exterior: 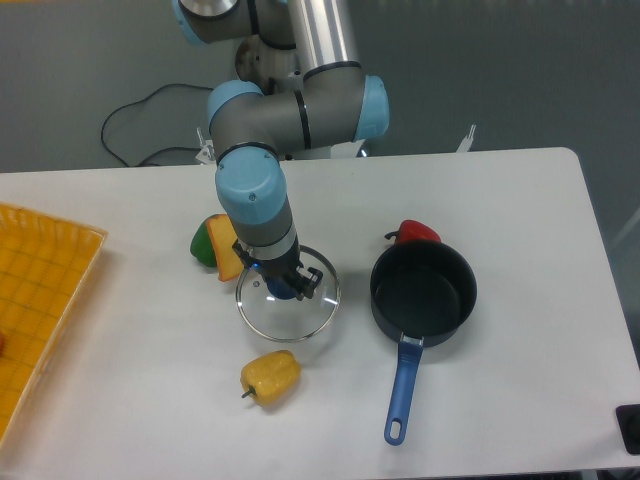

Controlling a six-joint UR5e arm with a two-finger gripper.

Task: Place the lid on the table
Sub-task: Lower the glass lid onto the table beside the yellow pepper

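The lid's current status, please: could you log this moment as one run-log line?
lid: left of pot | gripper: at lid knob, grip unclear | pot: uncovered

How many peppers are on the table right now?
3 visible: yellow pepper below the lid; red pepper behind the pot; green pepper, partly hidden by an orange object.

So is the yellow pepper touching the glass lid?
Apart. The camera view shows a strip of white table between the yellow pepper and the rim of the glass lid.
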